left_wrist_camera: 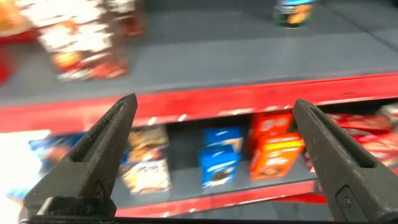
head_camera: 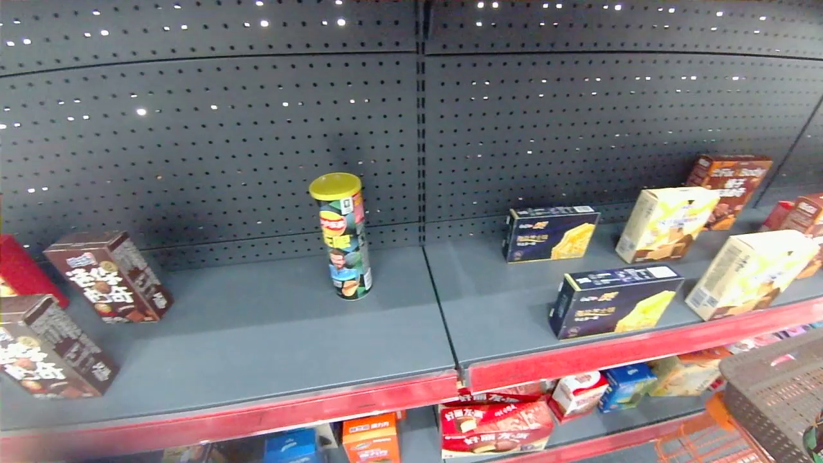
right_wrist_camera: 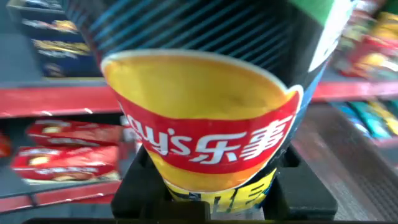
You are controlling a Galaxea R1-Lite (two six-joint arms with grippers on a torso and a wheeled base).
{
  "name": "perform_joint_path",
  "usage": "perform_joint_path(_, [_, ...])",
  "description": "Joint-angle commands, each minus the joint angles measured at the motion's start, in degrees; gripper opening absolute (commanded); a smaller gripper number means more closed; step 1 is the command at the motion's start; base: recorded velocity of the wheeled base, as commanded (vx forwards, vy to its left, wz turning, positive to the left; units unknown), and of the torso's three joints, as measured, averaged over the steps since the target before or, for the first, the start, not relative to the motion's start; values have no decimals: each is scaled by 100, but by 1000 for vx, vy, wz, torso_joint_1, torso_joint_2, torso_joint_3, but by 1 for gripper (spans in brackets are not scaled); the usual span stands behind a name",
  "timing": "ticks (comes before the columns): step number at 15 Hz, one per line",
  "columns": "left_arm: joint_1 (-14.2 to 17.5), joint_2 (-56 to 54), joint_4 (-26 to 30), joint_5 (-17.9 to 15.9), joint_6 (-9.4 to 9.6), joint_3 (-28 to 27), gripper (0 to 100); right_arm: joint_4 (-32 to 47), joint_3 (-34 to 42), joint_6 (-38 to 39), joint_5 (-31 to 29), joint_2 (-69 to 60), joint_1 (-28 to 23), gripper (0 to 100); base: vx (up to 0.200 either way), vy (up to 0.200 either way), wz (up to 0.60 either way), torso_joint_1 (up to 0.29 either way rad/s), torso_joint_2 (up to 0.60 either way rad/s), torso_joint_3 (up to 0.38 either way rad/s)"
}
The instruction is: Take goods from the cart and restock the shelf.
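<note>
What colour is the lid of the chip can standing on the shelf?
Yellow; the lid of the upright chip can shows best in the head view.

A yellow lid is seen on the standing can at mid-frame, its wall patched in black, red, green and blue. The shelf is shown in grey, edged with a red strip; the back panel is dark grey, dotted with holes. Brown boxes with white lettering are spotted at left, navy-and-yellow boxes at right, cream boxes beyond. The gripped can is marked yellow, banded red with white characters, striped black besides.
</note>
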Motion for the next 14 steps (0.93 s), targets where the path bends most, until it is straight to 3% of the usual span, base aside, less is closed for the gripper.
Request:
perform_joint_path(1, [3, 7, -4, -1, -2, 1, 100, -6, -3, 3, 2, 10, 33, 0, 0, 0, 0, 0, 0, 0])
perform_joint_path(8, [3, 7, -4, -1, -2, 1, 100, -164, 120, -120, -25, 10, 297, 0, 0, 0, 0, 0, 0, 0])
perform_joint_path(11, [3, 7, -4, -1, -2, 1, 100, -164, 128, -120, -25, 1, 297, 0, 0, 0, 600, -1, 1, 2])
perform_joint_path(14, [3, 7, -4, -1, -2, 1, 100, -164, 155, -120, -16, 1, 297, 0, 0, 0, 0, 0, 0, 0])
